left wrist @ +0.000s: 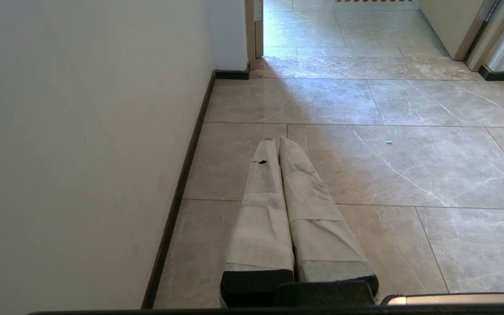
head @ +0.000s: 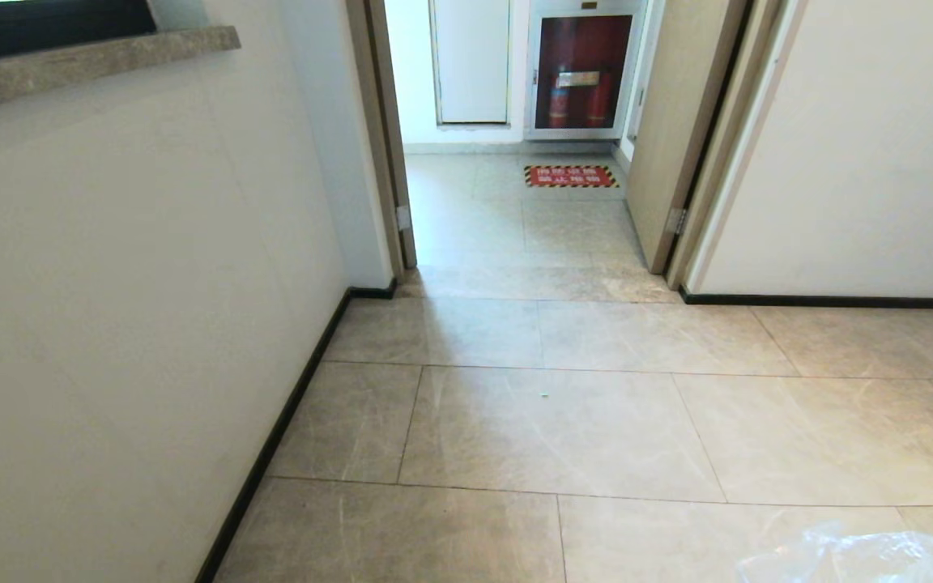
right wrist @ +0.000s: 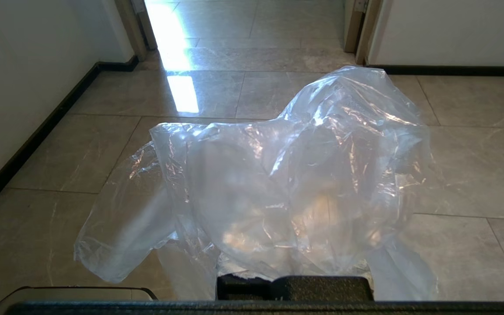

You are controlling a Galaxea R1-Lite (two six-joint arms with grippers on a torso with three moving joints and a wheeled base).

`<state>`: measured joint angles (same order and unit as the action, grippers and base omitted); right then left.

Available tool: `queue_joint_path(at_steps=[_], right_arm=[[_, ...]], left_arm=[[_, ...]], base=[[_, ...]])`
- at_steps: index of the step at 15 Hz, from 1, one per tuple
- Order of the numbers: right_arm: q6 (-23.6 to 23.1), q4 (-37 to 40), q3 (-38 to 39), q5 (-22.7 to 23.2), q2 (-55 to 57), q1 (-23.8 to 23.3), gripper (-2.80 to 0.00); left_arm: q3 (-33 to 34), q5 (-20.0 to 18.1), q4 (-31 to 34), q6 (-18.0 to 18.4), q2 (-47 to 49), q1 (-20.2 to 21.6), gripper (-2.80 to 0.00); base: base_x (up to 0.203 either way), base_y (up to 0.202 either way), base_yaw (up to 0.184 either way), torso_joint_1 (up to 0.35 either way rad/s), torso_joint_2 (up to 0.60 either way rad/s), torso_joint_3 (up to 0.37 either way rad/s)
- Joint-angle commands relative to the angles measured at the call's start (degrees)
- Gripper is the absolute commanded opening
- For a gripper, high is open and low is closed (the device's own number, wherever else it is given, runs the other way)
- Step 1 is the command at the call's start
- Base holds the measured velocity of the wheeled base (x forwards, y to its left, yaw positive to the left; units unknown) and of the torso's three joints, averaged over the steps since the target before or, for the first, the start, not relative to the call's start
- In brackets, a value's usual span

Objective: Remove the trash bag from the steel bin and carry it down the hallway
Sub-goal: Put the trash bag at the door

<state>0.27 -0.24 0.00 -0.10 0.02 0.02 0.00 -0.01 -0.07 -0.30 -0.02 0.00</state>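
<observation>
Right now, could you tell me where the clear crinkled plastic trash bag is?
The clear crinkled plastic trash bag hangs over the right gripper above the grey marble-look hallway floor, at the head view's bottom right corner.

Grey-beige marble floor tiles [head: 564,421] before me, a pale wall [head: 110,308] with dark baseboard [head: 272,441] alongside, an open doorway [head: 515,202] ahead, sunlit.

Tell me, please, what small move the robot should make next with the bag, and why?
Probably roll straight ahead toward the open doorway. The trash bag already hangs draped over the shut right gripper, the left gripper is shut and empty, and bare hallway floor lies ahead.
</observation>
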Motion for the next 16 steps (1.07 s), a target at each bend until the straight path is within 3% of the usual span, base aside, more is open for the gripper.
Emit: queue_joint_path(at_steps=[1,3,16], right_arm=[[0.0,-0.02,0.0,0.01,0.06,-0.02,-2.8],[0.0,-0.02,0.0,0.01,0.06,-0.02,-2.8],[0.0,-0.02,0.0,0.01,0.06,-0.02,-2.8]], left_arm=[[0.0,0.01,-0.01,-0.05,0.01,0.0,-2.8],[0.0,0.01,-0.01,-0.05,-0.01,0.0,-2.8],[0.0,0.01,-0.01,0.04,-0.01,0.0,-2.8]], base=[[0.0,0.0,0.0,0.0,0.0,0.0],[0.06,0.0,0.001,0.001,0.0,0.002],[0.195,0.0,0.001,0.004,0.0,0.002]])
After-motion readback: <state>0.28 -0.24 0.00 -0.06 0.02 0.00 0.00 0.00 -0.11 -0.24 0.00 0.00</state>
